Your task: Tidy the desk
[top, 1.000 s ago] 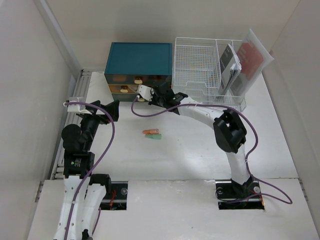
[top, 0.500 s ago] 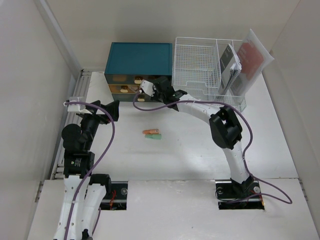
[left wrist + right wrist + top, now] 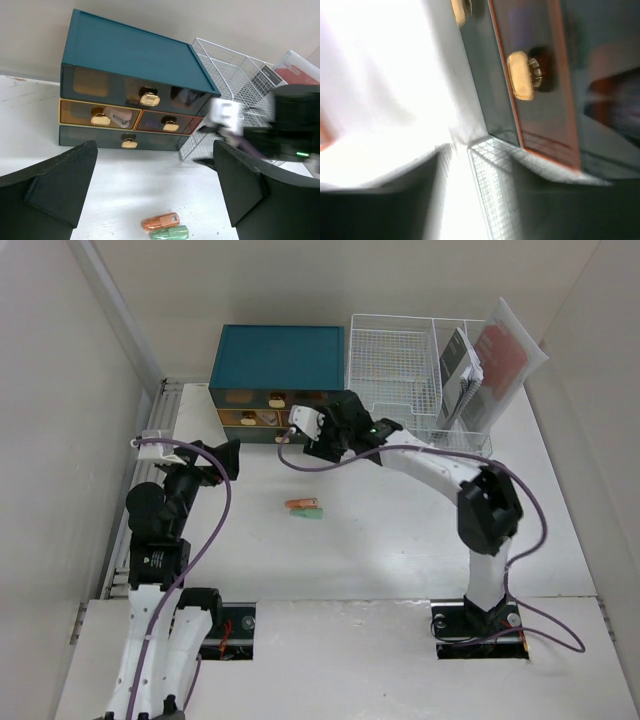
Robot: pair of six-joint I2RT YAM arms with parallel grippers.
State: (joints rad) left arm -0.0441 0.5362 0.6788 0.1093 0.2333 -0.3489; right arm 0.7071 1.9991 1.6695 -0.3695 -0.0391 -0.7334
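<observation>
I work in a lab mock-up of an office: bare white panels [image 3: 70,440] box in my desk [image 3: 400,540], drawer box [image 3: 278,358] and wire file rack [image 3: 392,365].

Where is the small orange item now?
Top view: the small orange item lies left of centre on the desk, beside the green item, in front of the teal drawer box.

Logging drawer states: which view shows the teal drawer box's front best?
Left wrist: the teal drawer box faces the camera, all four drawer fronts and gold knobs sharp. Top external shows mostly its lid, the fronts foreshortened and partly behind the right arm. Right wrist shows only a blurred corner with one full knob.
</observation>
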